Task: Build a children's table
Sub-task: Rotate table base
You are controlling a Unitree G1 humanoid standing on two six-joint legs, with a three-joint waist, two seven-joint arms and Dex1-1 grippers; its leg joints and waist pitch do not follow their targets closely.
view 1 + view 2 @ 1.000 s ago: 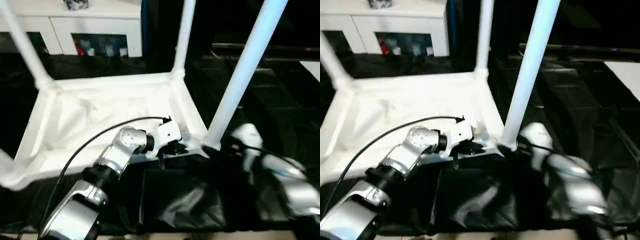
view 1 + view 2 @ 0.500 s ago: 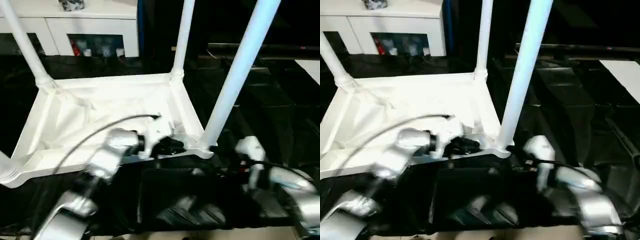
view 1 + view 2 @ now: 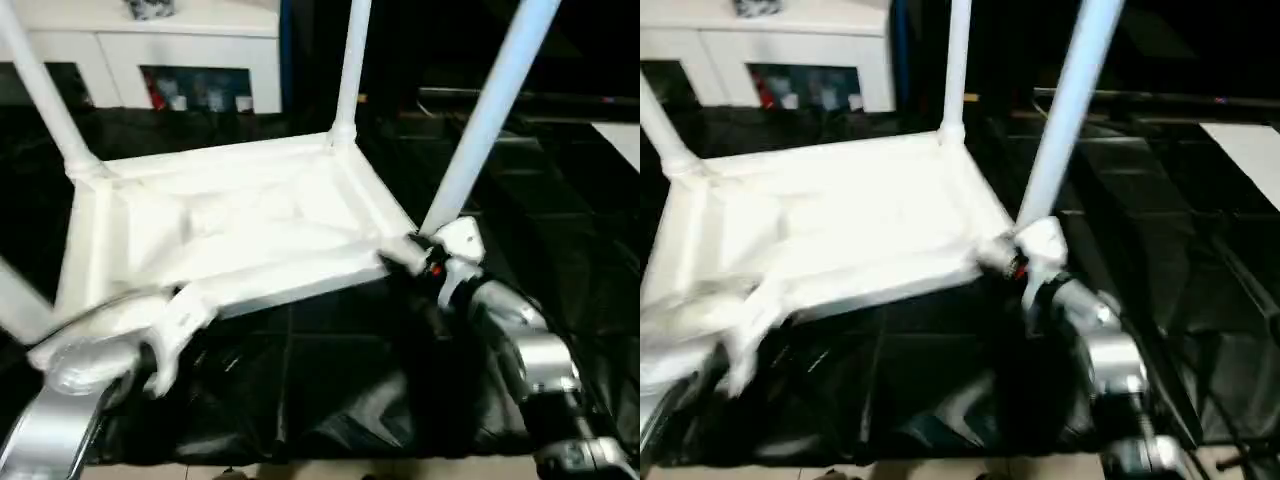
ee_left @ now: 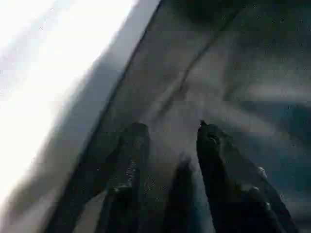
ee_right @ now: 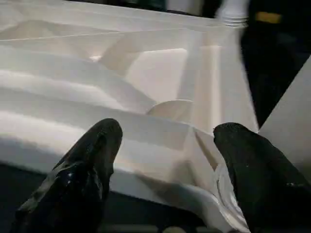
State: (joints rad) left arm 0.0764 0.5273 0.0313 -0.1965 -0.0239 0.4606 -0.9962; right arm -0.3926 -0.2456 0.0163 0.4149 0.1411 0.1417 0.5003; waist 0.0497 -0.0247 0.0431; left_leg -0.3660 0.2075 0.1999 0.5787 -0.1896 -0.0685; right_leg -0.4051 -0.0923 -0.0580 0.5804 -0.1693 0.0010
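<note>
Right gripper (image 5: 165, 160), jaws spread wide and holding nothing, faces the near right corner of the upturned children's table (image 3: 240, 225), one finger (image 5: 80, 170) on each side of the rim. Left gripper (image 4: 167, 145), jaws parted and empty, hangs over black cloth (image 3: 330, 380) near the table's front left corner; blur makes contact uncertain. Legs (image 3: 490, 110) stand upward. The hollow plastic probably handles light and stiff but smooth; the ribbed rim near a corner socket offers the surest hold.
</note>
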